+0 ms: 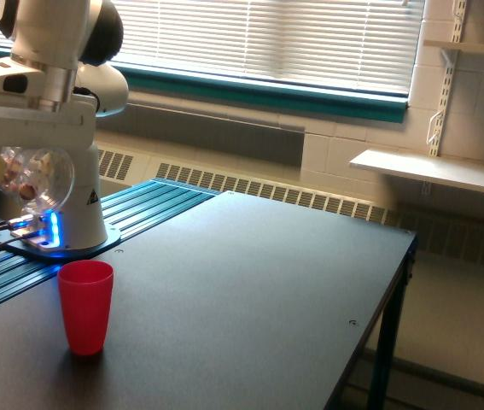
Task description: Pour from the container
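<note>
— Claw status?
— Closed around the clear jar with pinkish and white pieces inside.
— Where's the red cup?
— Standing on the dark table, below the claw and slightly toward the exterior view's right.

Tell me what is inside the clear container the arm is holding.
The clear container holds small pinkish-brown and white pieces. Its open rim can be seen, facing the exterior view's right.

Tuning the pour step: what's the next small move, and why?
Probably shift the jar toward the exterior view's right, over the red cup, before tipping. The hand holds it high and to the left of the cup's mouth, so pieces poured now would likely miss onto the table.
</note>
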{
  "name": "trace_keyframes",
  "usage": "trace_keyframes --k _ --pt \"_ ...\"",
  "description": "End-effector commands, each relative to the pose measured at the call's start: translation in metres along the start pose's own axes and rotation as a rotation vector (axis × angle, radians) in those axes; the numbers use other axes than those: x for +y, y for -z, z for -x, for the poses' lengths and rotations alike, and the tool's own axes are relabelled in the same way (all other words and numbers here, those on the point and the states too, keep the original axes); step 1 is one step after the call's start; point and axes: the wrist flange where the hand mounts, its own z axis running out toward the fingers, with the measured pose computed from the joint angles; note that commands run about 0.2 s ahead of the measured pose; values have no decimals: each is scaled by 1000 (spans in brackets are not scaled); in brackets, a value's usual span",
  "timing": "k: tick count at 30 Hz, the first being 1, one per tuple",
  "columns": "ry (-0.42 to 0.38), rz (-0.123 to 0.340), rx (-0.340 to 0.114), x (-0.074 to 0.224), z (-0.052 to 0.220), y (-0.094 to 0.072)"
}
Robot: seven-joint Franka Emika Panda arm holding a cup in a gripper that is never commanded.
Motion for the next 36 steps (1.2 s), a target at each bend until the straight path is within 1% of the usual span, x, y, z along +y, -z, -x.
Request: trace_keyframes --k 1,3,6,9,14,16,21,25,28,32,36 --pt "-12 17 2 -19 -12 1" --pt "10 10 -12 -25 -13 -3" --pt "14 2 -33 -31 -15 -10" --pt "30 23 -57 -38 -16 -18" --pt "52 36 -63 -50 -14 -25" --pt "74 53 -73 -55 -10 -28" --pt "116 70 -78 -65 0 -32" --pt "153 96 -78 -72 8 -32" --pt "165 86 -68 -76 10 -29" --pt "184 86 -62 -81 15 -26" --pt "201 80 -37 -86 17 -24"
